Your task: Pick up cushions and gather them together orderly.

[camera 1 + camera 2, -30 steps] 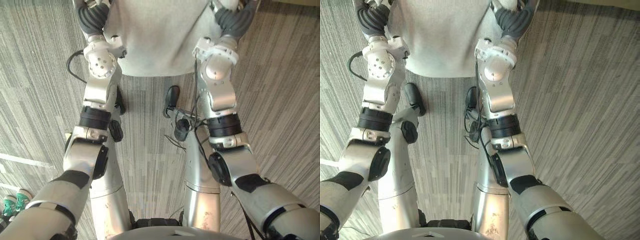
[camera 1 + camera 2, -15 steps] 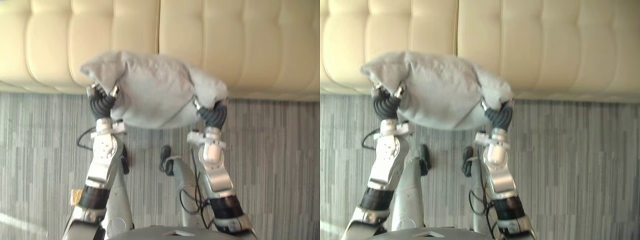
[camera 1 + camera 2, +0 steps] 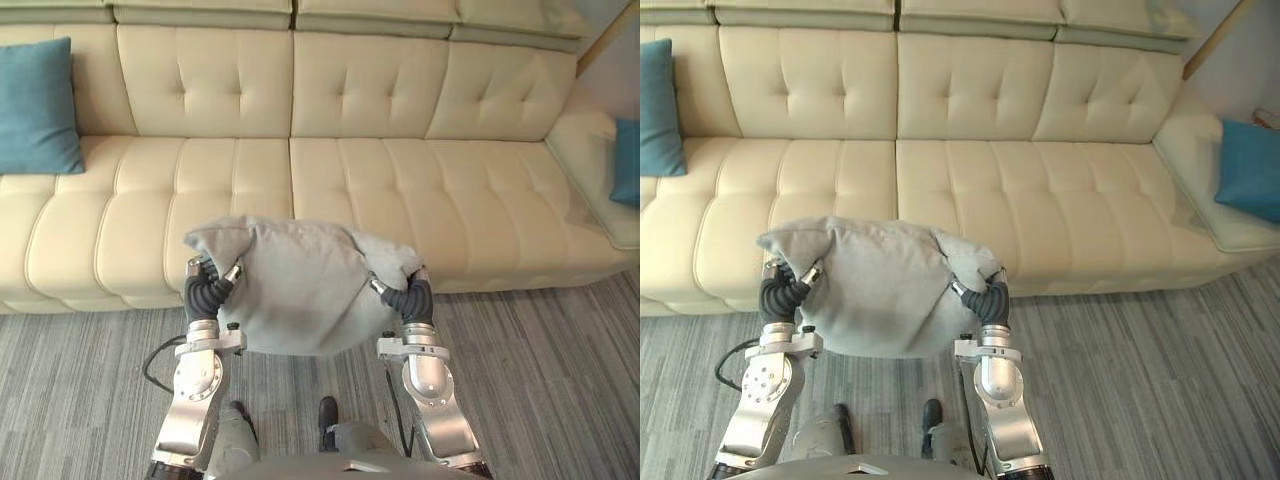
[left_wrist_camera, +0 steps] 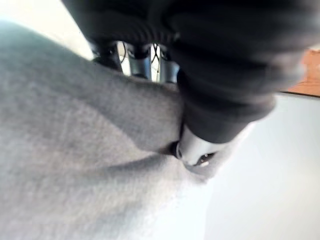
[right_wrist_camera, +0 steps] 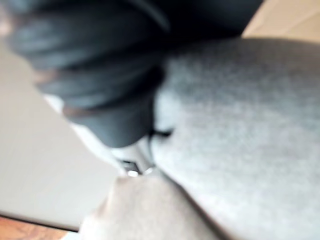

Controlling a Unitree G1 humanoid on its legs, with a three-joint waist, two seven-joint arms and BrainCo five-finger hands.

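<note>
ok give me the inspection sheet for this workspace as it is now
surface: cream sofa, middle seats bare
job's things: grey cushion held up in front of the sofa; left blue cushion leaning on the backrest at one end; right blue cushion on the armrest at the other end
clutter: nothing seen
grippers: left robot hand and right robot hand pressed into opposite sides of the grey cushion
cables: thin black cables looping along the robot arms
surroundings: grey striped carpet before the sofa
</note>
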